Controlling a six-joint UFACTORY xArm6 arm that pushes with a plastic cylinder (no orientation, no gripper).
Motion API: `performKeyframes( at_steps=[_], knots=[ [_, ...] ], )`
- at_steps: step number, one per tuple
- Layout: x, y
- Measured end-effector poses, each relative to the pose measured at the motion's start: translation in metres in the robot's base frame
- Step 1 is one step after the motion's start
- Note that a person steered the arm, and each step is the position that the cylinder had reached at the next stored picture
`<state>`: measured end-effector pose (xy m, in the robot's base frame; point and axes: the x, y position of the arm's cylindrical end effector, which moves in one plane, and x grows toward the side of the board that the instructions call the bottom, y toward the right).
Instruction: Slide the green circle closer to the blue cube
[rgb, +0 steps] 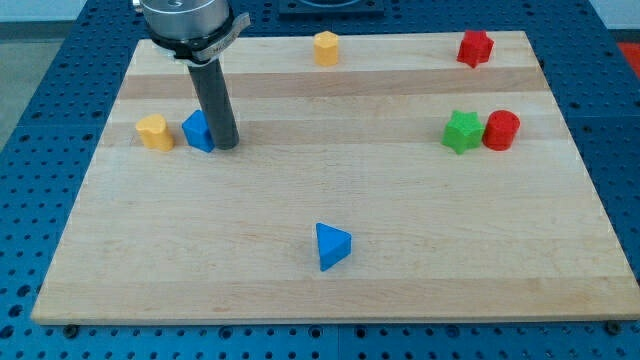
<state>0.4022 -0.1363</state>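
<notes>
Green block (461, 131) on the tabletop's (330, 295) right, touching a red cylinder (500, 130).
It looks knobbly, star-like; my tip (224, 146), the tool's plain jawless rod end, touches the blue cube (198, 130) far left.

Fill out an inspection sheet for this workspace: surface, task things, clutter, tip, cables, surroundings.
Surface: wooden board, flat, pale planks, no visible damage.
Task things: blue cube at the view's left. No green circle seen; the only green block is a green star at the view's right, far from the cube.
Clutter: yellow block left of the cube; orange block at the view's top; red star at top right; red cylinder touching the green star's right side; blue triangle at bottom centre.
Tip: my tip is against the blue cube's right side.
Cables: nothing seen.
Surroundings: blue perforated table around the board.
</notes>
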Motion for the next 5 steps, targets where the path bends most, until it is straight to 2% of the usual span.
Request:
performKeyframes(
  at_steps=[2, 3, 5],
  knots=[
    [-0.019, 0.043],
    [-0.046, 0.035],
    [-0.083, -0.045]
  ],
)
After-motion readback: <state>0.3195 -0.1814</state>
